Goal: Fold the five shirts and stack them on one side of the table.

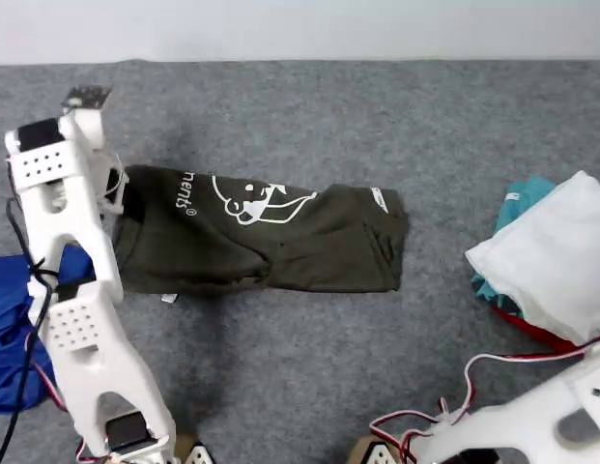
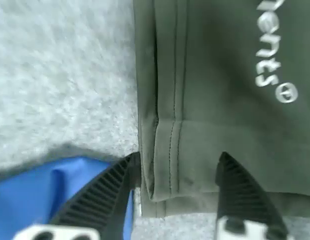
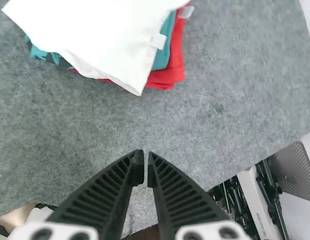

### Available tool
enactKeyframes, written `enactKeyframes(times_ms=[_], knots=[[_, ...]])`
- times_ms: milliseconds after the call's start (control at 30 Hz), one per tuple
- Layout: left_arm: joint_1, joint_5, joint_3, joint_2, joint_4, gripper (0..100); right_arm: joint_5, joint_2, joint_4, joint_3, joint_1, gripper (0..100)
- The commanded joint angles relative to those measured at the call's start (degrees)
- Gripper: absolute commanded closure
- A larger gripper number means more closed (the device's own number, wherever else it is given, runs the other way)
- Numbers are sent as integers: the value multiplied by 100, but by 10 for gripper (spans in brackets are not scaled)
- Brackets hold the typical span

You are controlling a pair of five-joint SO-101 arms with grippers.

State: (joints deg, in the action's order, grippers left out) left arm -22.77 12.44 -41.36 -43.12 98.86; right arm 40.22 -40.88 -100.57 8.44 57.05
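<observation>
Grey felt-like covering (image 1: 309, 106) ran across the whole table, and on the middle of it lay the dark olive shirt (image 1: 319, 246), drawn into a long, rumpled band with its white print facing up. At its end on the robot's left stood the left arm (image 1: 72, 290), and the left gripper (image 2: 177, 160) hung low over that end with its claw released, the two black fingers spread to either side of the stitched hem corner and closed on nothing. Just beside that corner, a blue shirt (image 2: 25, 200) lay crumpled at the table's left edge. Well apart, over on the right side, sat the pile: a white shirt (image 1: 560, 251) on top, a teal shirt (image 1: 527, 193) under it and a red shirt (image 1: 541, 333) at the bottom. The right gripper (image 3: 145, 162) hovered above bare covering near that pile, its claw clenched and empty.
</observation>
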Motion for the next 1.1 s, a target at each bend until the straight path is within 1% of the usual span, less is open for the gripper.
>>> enactKeyframes(times_ms=[0,267,333,400,533,633,767,867,967,1067], knots=[[-53,-70,-13,-176,-290,749,35,-101,-224,-35,-84,976],[53,-88,-13,-1002,-589,762,35,-110,-224,-35,-48,977],[53,-35,-22,-1204,-589,806,35,-110,-224,-35,-48,977],[53,185,-180,-1292,-510,856,35,-110,-224,-35,-48,977],[132,624,-611,-1398,-176,999,35,-110,-224,-35,-48,977],[167,668,-998,-1398,176,996,35,-110,-224,-35,-48,977],[158,659,-1112,-1064,185,996,35,-110,-224,-35,-48,977],[299,659,-848,-624,185,996,35,-110,-224,-35,-48,977],[624,659,-303,9,185,996,35,-110,-224,-35,-57,977],[1090,659,356,756,185,996,35,-110,-224,-35,-66,977]])
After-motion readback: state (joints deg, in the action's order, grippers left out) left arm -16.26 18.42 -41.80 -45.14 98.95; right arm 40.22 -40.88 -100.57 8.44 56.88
